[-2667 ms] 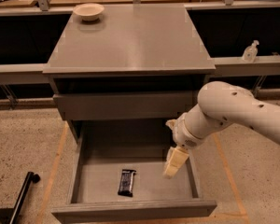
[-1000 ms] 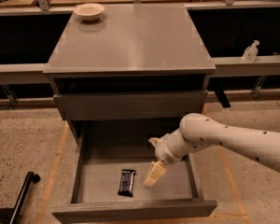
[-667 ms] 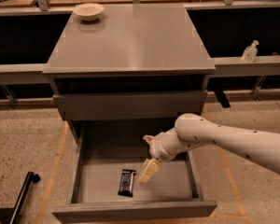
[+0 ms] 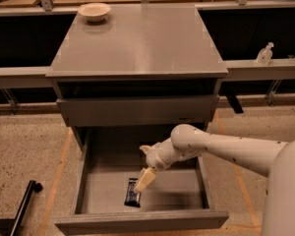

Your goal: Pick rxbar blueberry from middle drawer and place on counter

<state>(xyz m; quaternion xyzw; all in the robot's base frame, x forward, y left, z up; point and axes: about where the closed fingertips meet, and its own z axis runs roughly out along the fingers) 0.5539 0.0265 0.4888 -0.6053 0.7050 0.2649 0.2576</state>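
1. Leftward and lower than a moment ago, the single white robot arm (image 4: 226, 146) now holds its cream-tipped gripper (image 4: 144, 179) inside the open drawer, at the upper end of the bar.
2. The gripper is open.
3. One rxbar blueberry (image 4: 132, 196), a small flat bar in a dark wrapper, lies unmoved on the drawer floor near the front wall.
4. One wide grey middle drawer (image 4: 137, 221) is pulled out, and one shallower grey drawer front (image 4: 137, 110) above it is closed.
5. One smooth grey counter (image 4: 137, 43) carries one pale round bowl (image 4: 94, 11) at its back left corner, as before.
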